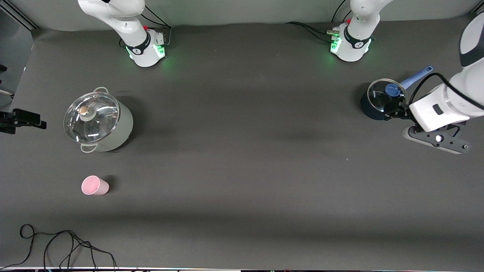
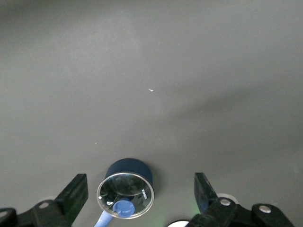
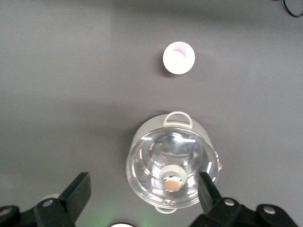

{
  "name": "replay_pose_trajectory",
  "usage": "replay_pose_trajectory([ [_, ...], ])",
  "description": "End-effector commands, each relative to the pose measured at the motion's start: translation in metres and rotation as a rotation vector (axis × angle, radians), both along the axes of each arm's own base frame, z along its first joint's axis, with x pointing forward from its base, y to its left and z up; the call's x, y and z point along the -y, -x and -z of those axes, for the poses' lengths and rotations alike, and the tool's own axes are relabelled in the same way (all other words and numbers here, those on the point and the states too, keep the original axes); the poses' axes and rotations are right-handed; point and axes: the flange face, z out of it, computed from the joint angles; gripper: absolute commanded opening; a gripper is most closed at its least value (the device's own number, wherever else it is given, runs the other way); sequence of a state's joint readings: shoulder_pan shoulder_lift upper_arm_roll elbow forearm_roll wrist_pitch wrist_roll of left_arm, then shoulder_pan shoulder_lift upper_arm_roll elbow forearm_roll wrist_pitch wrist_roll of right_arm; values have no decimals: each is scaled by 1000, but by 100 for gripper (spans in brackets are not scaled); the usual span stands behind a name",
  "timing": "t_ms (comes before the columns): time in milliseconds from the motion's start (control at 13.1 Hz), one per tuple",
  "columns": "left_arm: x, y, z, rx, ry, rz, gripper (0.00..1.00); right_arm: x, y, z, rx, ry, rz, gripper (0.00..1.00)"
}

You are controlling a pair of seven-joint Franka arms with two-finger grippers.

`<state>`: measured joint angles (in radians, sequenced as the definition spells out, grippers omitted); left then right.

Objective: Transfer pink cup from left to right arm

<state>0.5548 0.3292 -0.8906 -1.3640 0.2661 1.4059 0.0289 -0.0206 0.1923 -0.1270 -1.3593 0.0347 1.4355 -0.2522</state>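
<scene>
The pink cup (image 1: 94, 185) stands on the table at the right arm's end, nearer to the front camera than the white pot (image 1: 99, 121). It also shows in the right wrist view (image 3: 178, 58), with no gripper touching it. My right gripper (image 3: 144, 176) is open and empty, high over the white pot (image 3: 173, 163); its fingers show at the left edge of the front view. My left gripper (image 1: 397, 112) is open and empty at the left arm's end, over a small dark blue pot (image 1: 380, 99); in the left wrist view (image 2: 140, 177) that pot (image 2: 128, 187) lies between its fingers.
The white pot has a glass lid and two handles. The blue pot has a glass lid with a blue knob and a long blue handle (image 1: 416, 77). A black cable (image 1: 64, 243) lies at the table's front edge near the right arm's end. My right gripper (image 1: 20, 120) sticks in at that end.
</scene>
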Motion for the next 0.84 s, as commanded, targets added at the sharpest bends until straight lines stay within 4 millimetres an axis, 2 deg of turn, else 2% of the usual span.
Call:
replay_pose_trajectory([
  [0, 13, 5, -7, -14, -84, 8, 100, -8, 35, -4, 84, -9, 17, 100],
  [76, 13, 3, -9, -17, -101, 3, 100, -6, 39, -1, 105, -6, 21, 100],
  [304, 11, 3, -11, -6, -143, -29, 100, -3, 30, 8, 102, -1, 29, 100],
  [533, 2, 6, -15, 0, -90, -44, 100, -4, 26, 9, 113, 3, 53, 100],
  [761, 2, 21, -11, 82, -83, -35, 100, -2, 23, 10, 122, 3, 83, 100],
])
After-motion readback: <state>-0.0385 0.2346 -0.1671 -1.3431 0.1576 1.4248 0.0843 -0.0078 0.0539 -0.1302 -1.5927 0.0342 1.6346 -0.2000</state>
